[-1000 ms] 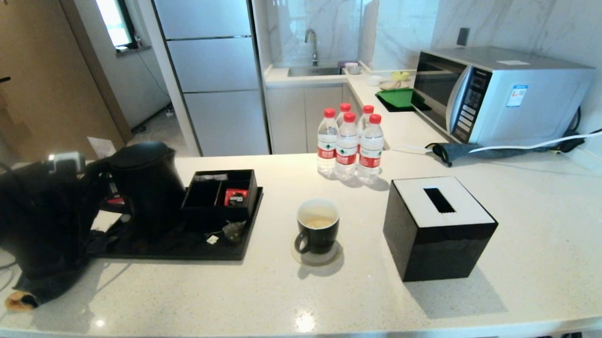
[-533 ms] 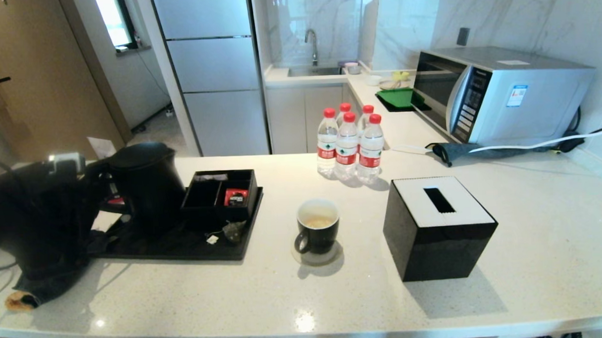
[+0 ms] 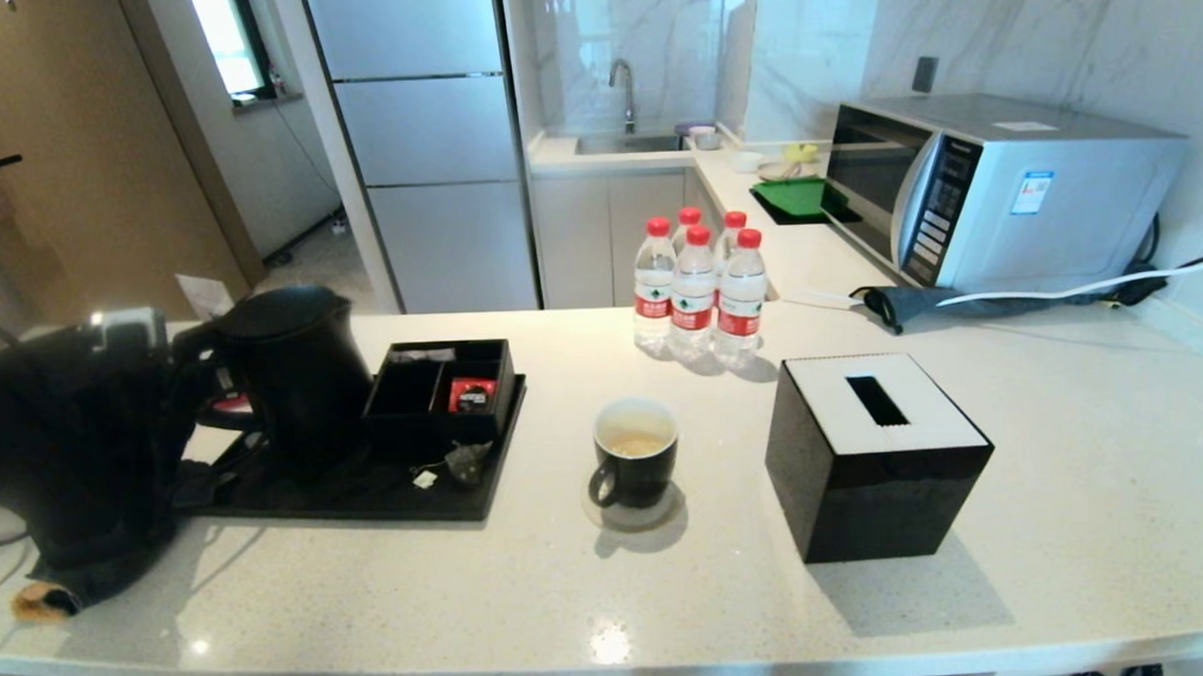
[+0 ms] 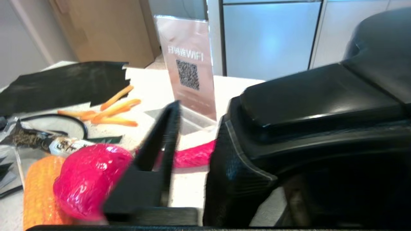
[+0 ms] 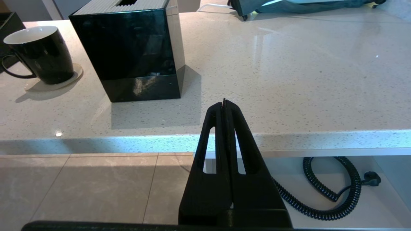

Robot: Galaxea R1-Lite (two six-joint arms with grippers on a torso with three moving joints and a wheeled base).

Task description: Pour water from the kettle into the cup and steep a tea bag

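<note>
Starting nearest the robot: the right gripper [image 5: 223, 103] hangs parked above and just beyond the counter edge, on the near side of the cup [image 3: 636, 455], fingers pressed together on nothing; the cup sits on its coaster with pale water [image 3: 636, 444] in it, so I'd say pouring is done; left of the cup the tea bag [image 3: 466, 461] lies on the front of the tray [image 3: 367, 506], not steeping yet; further left and a bit behind, the kettle [image 3: 298, 374] stands upright on that tray; the left gripper [image 4: 196, 128] is at its handle with jaws parted, the one visible finger [image 4: 162, 141] clear of it, gripping nothing. Next up, I reckon: clear the handle, drop to the bag, pinch narrow on bag or string, carry it right and lower it into the cup.
</note>
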